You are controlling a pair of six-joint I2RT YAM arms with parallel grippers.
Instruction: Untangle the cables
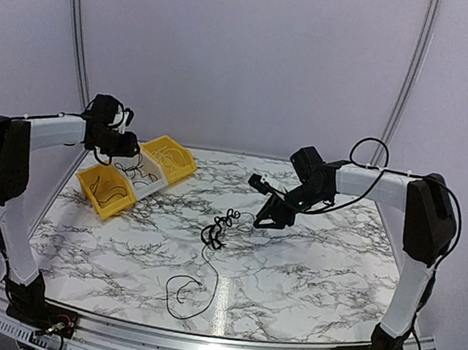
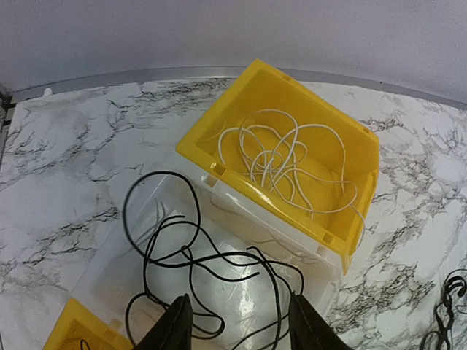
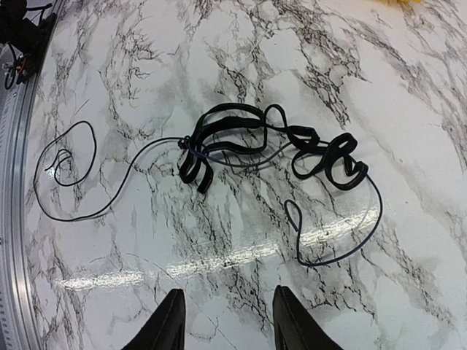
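Black cables (image 3: 193,160) lie on the marble (image 3: 365,73) just ahead of the open right hand (image 3: 228,292).

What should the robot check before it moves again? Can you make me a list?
1. Open left gripper above the clear bin: ok.
2. That bin holds the black cable: ok.
3. Left gripper clear of the black cable: cannot tell.
4. Open, empty right gripper: ok.
5. Untangled cables on the table: not ok, knotted clump.
6. Only the white cable in the yellow bin: ok.
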